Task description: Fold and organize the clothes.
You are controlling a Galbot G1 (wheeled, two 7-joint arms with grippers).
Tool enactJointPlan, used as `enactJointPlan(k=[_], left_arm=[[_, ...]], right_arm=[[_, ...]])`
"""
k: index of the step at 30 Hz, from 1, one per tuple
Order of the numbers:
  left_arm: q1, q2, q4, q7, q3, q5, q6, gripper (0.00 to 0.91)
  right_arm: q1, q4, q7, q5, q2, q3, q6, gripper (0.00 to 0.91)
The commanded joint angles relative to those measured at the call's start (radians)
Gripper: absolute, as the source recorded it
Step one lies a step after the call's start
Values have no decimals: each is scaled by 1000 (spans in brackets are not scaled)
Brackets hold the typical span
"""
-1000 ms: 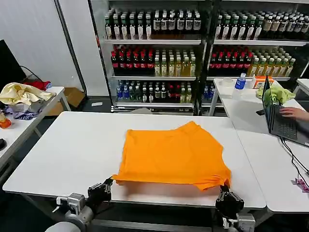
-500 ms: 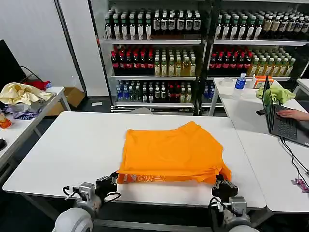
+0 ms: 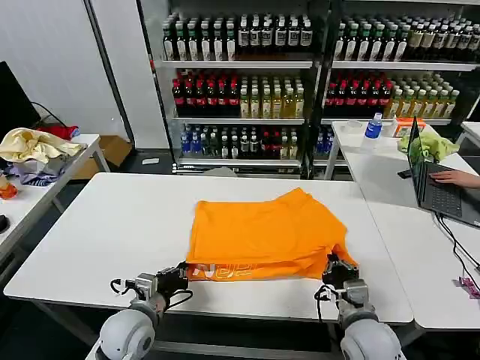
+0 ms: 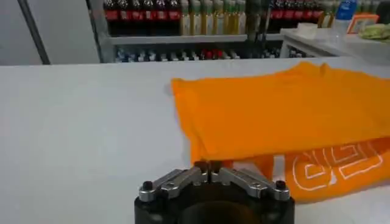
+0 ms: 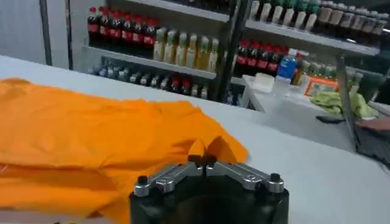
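Two robot arms reach in from the near edge of a white counter [image 3: 112,232]. The left claw [image 3: 178,276] sits at the near left corner of an orange T-shirt [image 3: 262,229], its fingers pressed together on the hem there. In the left wrist view the fingertips [image 4: 208,165] meet at the fabric edge, pinching it. The right claw [image 3: 335,271] is at the near right corner of the shirt, its fingers likewise closed on a fold of orange cloth; the right wrist view shows the tips [image 5: 202,161] pinched together with fabric rising between them.

The T-shirt lies near the middle of the counter, folded over on itself. Its near edge is lifted slightly, so a strip of white lettering [image 3: 214,271] shows along the underside between the two claws.

Beyond the counter stand shelves of bottled drinks [image 3: 240,94]. On a far left counter lies a pale yellow cloth heap [image 3: 34,144]. At the far right, a laptop [image 3: 435,180] sits open on another counter.
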Motion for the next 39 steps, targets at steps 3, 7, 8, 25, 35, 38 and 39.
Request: enactJointPlan(k=[3, 7, 8, 25, 35, 38, 39], left_arm=[[0, -1, 12, 2, 3, 2, -1, 20], [17, -1, -1, 3, -4, 2, -1, 20], [18, -3, -2, 3, -5, 3, -2, 30], [93, -6, -72, 20, -32, 24, -4, 907], [122, -10, -68, 17, -43, 19, -4, 907], [112, -15, -52, 14, -37, 22, -4, 907], [108, -16, -47, 14, -35, 22, -4, 907]], right_arm=[[73, -98, -18, -19, -9, -38, 2, 0], [66, -103, -25, -29, -3, -42, 2, 0], [65, -106, -26, -33, 0, -44, 2, 0], [4, -19, -39, -43, 17, 16, -9, 907], [-122, 48, -38, 5, 11, 149, -25, 907], [-112, 25, -18, 28, 18, 156, -53, 907], [-109, 15, -13, 30, 22, 156, -56, 907]])
